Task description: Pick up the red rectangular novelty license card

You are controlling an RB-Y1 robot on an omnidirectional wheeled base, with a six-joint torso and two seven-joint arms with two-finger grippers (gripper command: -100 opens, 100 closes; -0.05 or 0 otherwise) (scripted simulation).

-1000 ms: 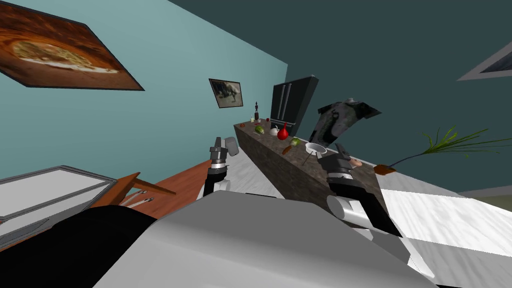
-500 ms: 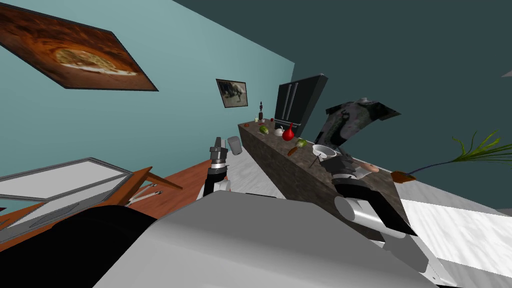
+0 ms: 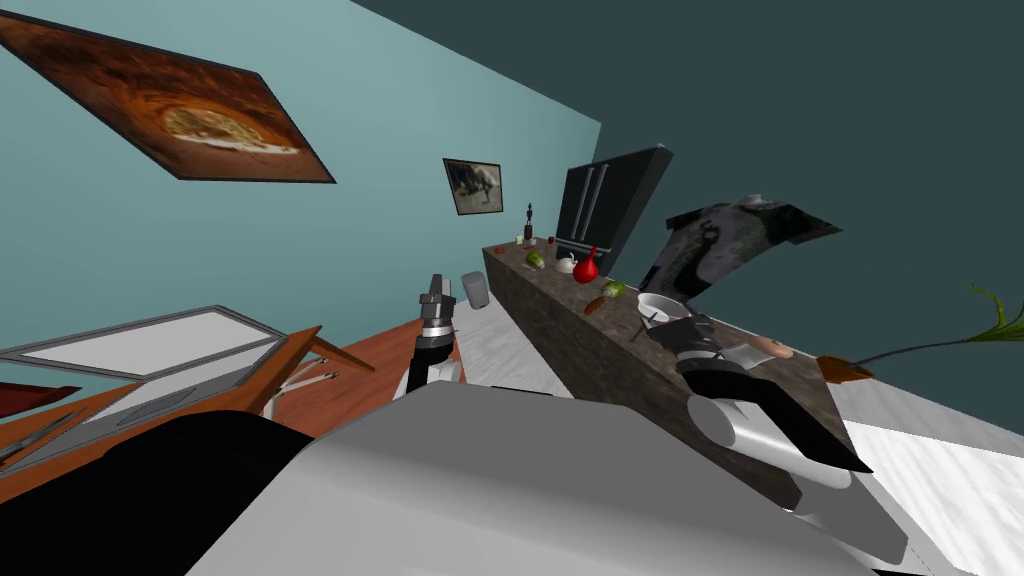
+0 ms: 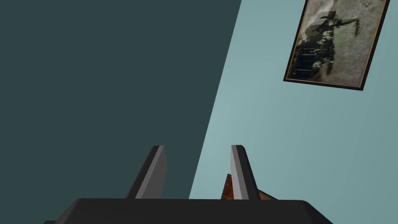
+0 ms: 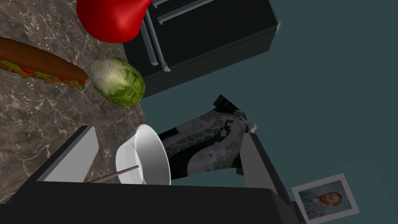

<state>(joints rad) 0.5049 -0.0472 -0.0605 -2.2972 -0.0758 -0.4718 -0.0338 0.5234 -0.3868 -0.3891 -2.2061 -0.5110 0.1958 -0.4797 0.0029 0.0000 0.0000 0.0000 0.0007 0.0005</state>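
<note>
Right gripper (image 5: 170, 132) is hovering over the marble counter (image 5: 39, 116), fingers apart. A white bowl (image 5: 144, 155), lettuce (image 5: 116, 81), sandwich (image 5: 39, 64) and red vase (image 5: 110, 19) are lying ahead. A small red speck, perhaps the card (image 3: 500, 249), is sitting at the counter's far end. Left gripper (image 4: 198, 147) is idling, fingers apart. Since a second ago I am turning leftward.

Light even, diffuse: pale teal wall (image 3: 400, 120) bright, dark teal wall (image 3: 820, 90) dim. Soft sheen on glossy red rounded vessel (image 5: 110, 19). Head view rolled, wide-lens distortion, walls splaying toward corners.
</note>
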